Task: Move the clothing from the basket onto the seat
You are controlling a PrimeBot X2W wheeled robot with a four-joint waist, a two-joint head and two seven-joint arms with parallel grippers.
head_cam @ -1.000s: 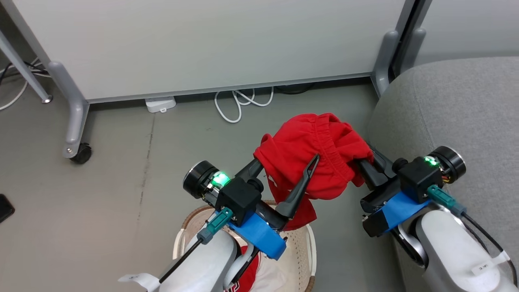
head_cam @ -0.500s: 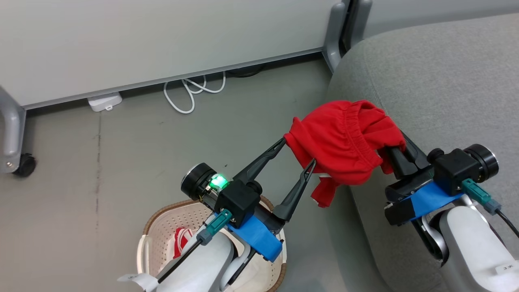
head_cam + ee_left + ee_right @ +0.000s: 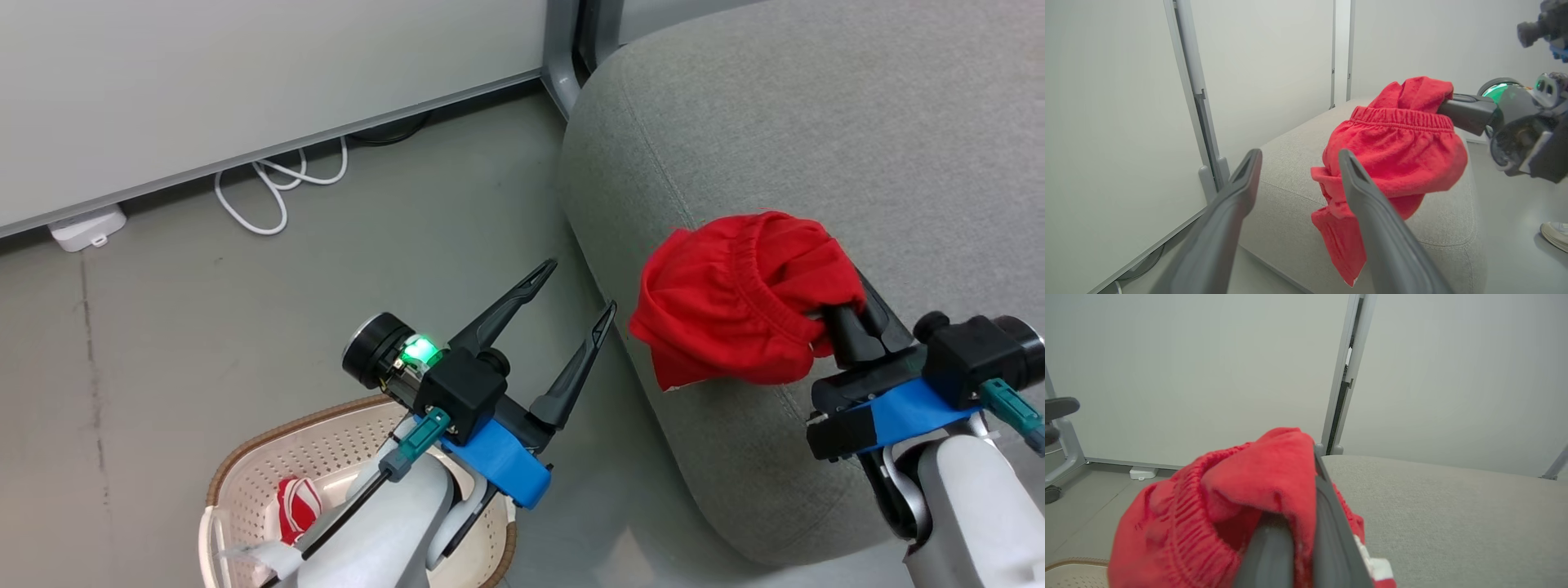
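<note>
While the right tool (image 3: pixel 839 312) is clamped shut on the red shorts (image 3: pixel 735 327), the left tool (image 3: pixel 578 287) hangs wide open with nothing in it, just beside them. Shorts are bunched over the rounded corner of the seat (image 3: pixel 816 122), one bit dangling past the edge. Drop them right here and I reckon they could slide off onto the floor (image 3: pixel 204 310), since they're so near the edge. Jersey (image 3: pixel 295 506) is sitting in the basket (image 3: pixel 326 441), not moved yet.

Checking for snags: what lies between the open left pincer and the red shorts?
Only a bare strip of the seat near its edge, as the head view shows. The left pincer stands open, apart from the shorts.
</note>
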